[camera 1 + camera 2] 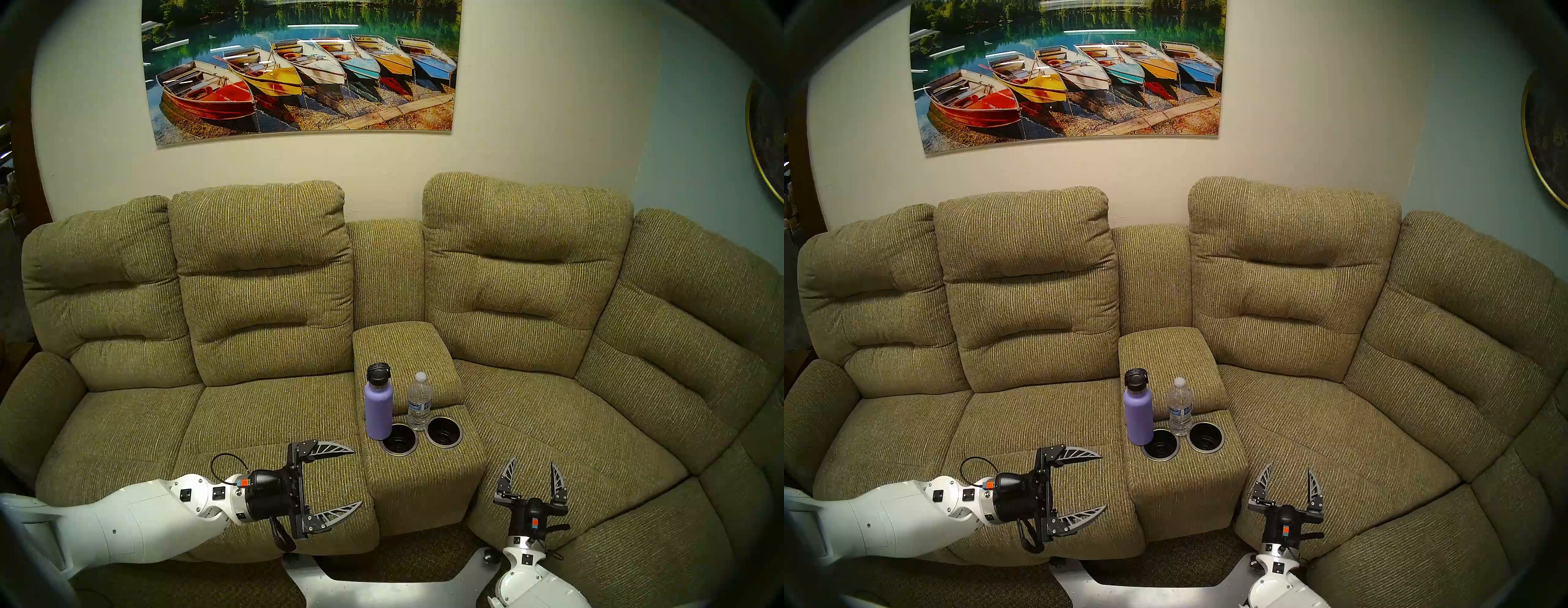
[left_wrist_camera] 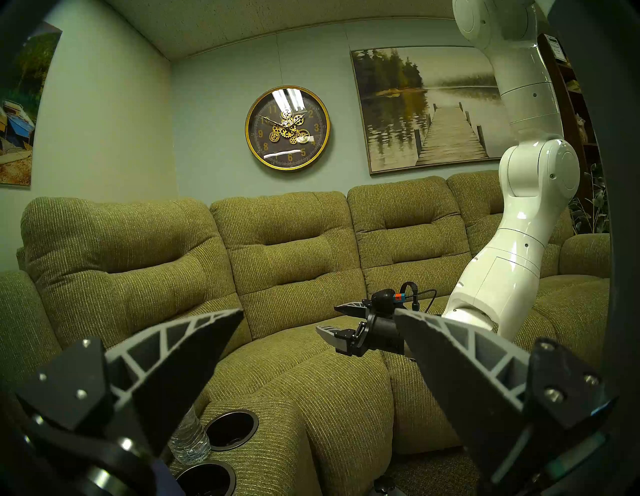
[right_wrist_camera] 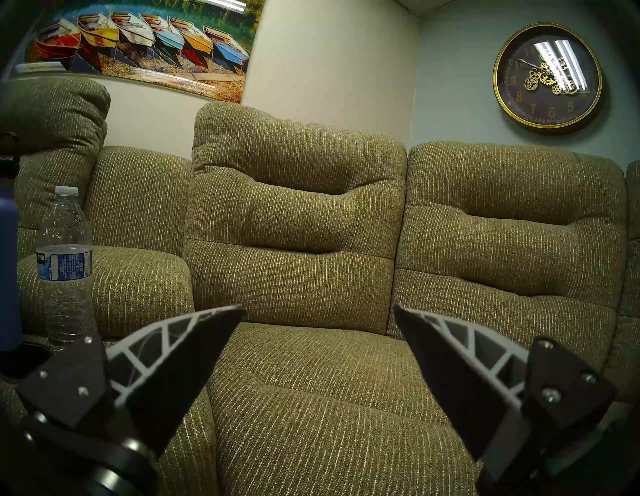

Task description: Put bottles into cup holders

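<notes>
A lavender flask (image 1: 378, 407) with a black loop cap and a clear water bottle (image 1: 419, 403) with a white cap stand upright on the sofa's centre console. Just in front of them are two empty black cup holders, the left one (image 1: 399, 439) and the right one (image 1: 444, 432). My left gripper (image 1: 358, 476) is open and empty, turned sideways over the seat to the left of the console. My right gripper (image 1: 533, 461) is open and empty, low to the right of the console. The right wrist view shows the water bottle (image 3: 64, 266) and a sliver of the flask (image 3: 8, 270).
The olive-green sofa (image 1: 263, 416) curves round to the right. A padded console lid (image 1: 403, 352) rises behind the bottles. My white base (image 1: 382, 590) sits on the floor before the console. A boat picture (image 1: 301, 68) and a clock (image 3: 547, 78) hang on the walls.
</notes>
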You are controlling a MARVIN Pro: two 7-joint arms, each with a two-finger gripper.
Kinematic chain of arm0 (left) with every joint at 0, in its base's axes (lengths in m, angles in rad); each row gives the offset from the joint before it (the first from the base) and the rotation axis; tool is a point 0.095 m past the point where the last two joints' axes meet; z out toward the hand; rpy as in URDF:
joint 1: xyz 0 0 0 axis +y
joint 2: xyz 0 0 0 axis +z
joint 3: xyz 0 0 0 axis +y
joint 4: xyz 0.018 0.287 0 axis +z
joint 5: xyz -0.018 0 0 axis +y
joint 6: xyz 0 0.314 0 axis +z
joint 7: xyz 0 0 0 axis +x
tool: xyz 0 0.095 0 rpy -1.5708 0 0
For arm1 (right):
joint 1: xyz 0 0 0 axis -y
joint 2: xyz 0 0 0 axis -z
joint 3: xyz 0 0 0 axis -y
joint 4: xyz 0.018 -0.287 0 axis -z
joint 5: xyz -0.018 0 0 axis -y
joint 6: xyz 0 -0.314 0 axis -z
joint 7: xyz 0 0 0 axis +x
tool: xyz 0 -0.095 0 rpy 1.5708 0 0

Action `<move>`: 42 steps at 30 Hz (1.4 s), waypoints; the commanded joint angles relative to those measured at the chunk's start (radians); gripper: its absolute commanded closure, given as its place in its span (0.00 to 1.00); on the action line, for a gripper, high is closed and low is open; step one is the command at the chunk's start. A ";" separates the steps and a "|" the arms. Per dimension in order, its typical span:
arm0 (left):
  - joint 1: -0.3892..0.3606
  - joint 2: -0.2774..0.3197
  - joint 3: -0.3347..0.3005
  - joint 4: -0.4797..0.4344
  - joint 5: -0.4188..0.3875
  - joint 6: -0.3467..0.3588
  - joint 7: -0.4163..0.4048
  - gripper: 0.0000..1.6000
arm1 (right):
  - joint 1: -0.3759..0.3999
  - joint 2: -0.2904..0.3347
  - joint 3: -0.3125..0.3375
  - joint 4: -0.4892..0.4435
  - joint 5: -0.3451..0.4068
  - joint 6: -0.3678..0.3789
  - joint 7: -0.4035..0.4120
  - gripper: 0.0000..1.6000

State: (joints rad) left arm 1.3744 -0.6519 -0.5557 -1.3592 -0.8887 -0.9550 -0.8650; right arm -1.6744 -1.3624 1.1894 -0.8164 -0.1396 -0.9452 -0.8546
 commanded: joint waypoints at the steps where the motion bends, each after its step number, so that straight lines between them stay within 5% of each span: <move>1: -0.007 -0.008 -0.005 0.014 -0.010 0.002 0.004 0.00 | 0.001 -0.001 -0.001 -0.005 0.000 0.000 0.001 0.00; 6: -0.048 -0.049 -0.026 0.090 -0.033 0.002 0.004 0.00 | 0.002 0.000 -0.003 -0.004 0.001 0.000 -0.001 0.00; 26: -0.284 -0.294 -0.059 0.364 -0.073 0.179 -0.033 0.00 | 0.005 0.003 -0.013 -0.001 0.002 -0.001 -0.010 0.00; 27: -0.270 -0.270 -0.073 0.329 -0.075 0.187 -0.025 0.00 | 0.005 0.003 -0.013 -0.001 0.002 -0.001 -0.011 0.00; 42: -0.408 -0.439 -0.103 0.575 -0.169 0.236 -0.154 0.00 | 0.007 0.005 -0.020 0.000 0.004 -0.001 -0.016 0.00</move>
State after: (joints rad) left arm 1.0460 -0.9964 -0.6352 -0.8609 -1.0044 -0.7426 -0.9749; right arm -1.6698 -1.3555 1.1703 -0.8116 -0.1358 -0.9454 -0.8719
